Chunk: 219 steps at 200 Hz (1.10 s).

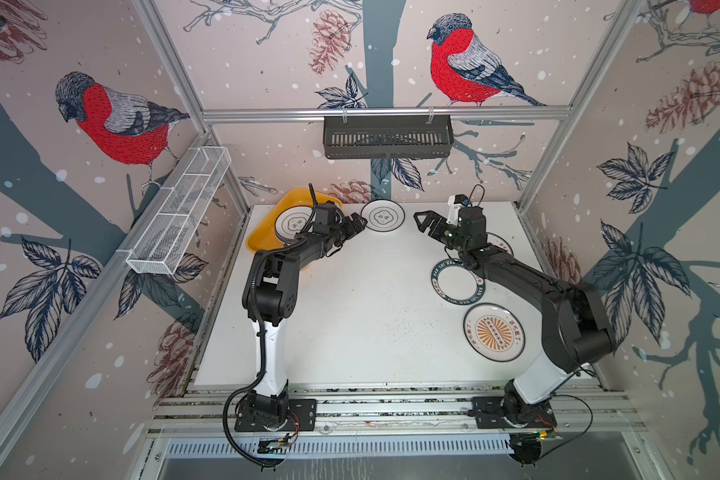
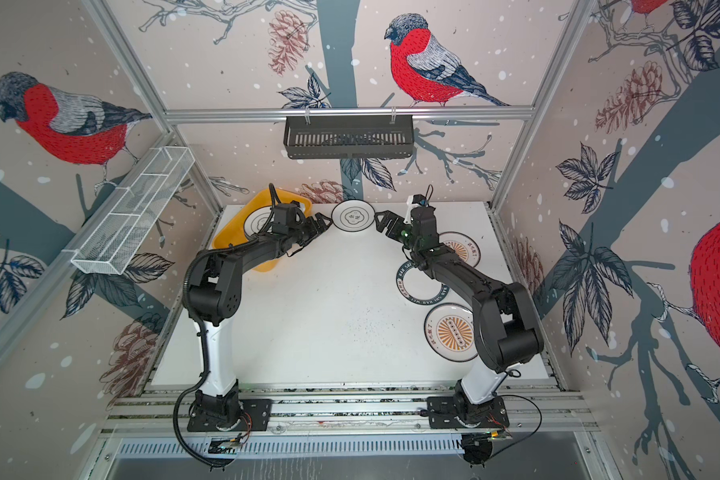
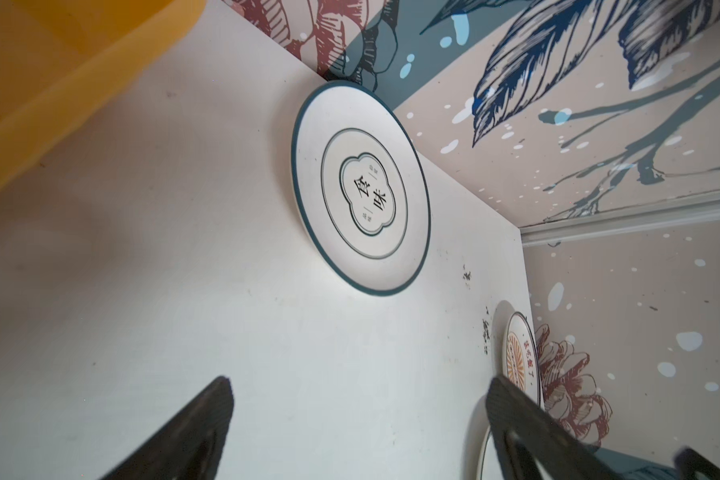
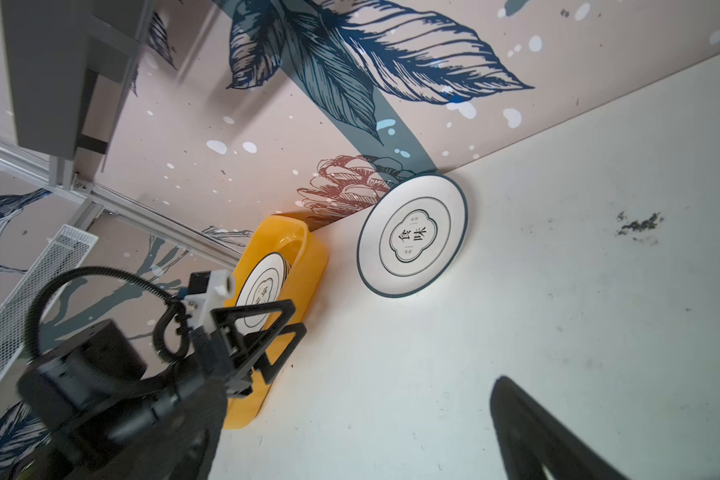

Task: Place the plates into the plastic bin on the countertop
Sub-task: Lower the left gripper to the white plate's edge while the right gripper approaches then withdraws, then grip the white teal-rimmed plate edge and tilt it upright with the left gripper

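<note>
The left gripper [image 1: 361,224] and the right gripper [image 1: 418,221], both spread wide and empty, flank a flower-marked plate [image 1: 382,215] lying on the table [image 1: 350,311].

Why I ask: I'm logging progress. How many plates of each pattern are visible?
Flower-emblem plates: 2
Orange-sunburst plates: 2
Dark lettered-rim plates: 1
Total: 5
Any plates hidden beneath the one in the yellow bin cannot be counted.

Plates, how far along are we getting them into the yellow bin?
Done: a flower-emblem plate lies in the yellow bin, maybe topping a stack. In hand: nothing; left hand and right hand are open beside the second flower plate. Left: that plate, the dark-rimmed plate, the front sunburst plate and the half-hidden sunburst plate.
</note>
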Each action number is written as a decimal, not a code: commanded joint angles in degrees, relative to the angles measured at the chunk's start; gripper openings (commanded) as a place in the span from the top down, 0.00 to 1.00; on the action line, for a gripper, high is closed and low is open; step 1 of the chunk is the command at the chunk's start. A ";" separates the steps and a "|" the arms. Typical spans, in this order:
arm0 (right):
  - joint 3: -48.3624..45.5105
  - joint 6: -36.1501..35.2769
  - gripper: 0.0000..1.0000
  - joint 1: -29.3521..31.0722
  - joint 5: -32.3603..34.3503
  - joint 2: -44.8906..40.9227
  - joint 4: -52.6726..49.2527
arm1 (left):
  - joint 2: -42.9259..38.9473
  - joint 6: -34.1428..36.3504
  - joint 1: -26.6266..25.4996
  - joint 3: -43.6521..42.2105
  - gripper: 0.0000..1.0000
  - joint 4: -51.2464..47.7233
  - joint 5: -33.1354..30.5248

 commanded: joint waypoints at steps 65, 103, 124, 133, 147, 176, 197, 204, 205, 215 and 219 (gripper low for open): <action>-6.93 -7.31 0.00 0.09 -1.68 -10.36 1.16 | 11.52 -2.64 -0.11 14.82 0.18 -7.26 -2.66; -7.74 -7.77 0.00 -0.03 -2.38 -10.64 1.45 | 15.20 -4.66 -0.33 18.36 0.24 -6.77 -2.87; -7.73 -7.92 0.00 -0.08 -2.51 -10.72 0.81 | 17.16 -5.36 -0.50 20.90 0.27 -6.97 -2.77; -7.83 -7.92 0.00 -0.11 -2.48 -10.76 0.56 | 18.12 -5.64 -0.66 22.05 0.28 -7.30 -3.09; -8.09 -7.88 0.00 -0.09 -2.31 -10.91 0.12 | 19.35 -6.39 -0.67 23.27 0.29 -7.07 -3.12; -8.60 -7.56 0.00 -0.08 -2.22 -11.08 -0.12 | 21.97 -7.90 -1.08 25.94 0.36 -6.53 -3.19; -8.95 -7.35 0.00 -0.10 -2.22 -11.08 -0.35 | 23.43 -9.43 -1.35 26.67 0.41 -5.10 -2.86; -9.12 -7.26 0.00 -0.08 -2.21 -11.08 -0.36 | 23.79 -10.21 -1.42 26.60 0.43 -4.63 -2.93; -9.09 -7.26 0.00 -0.12 -2.21 -11.08 -0.38 | 23.85 -10.26 -1.40 26.59 0.44 -4.60 -2.94; -9.29 -7.13 0.00 -0.07 -2.06 -11.07 -0.42 | 24.32 -11.03 -1.54 26.58 0.47 -4.03 -3.07; -9.36 -7.09 0.00 -0.07 -2.04 -11.07 -0.41 | 24.50 -11.35 -1.56 26.50 0.48 -3.96 -3.16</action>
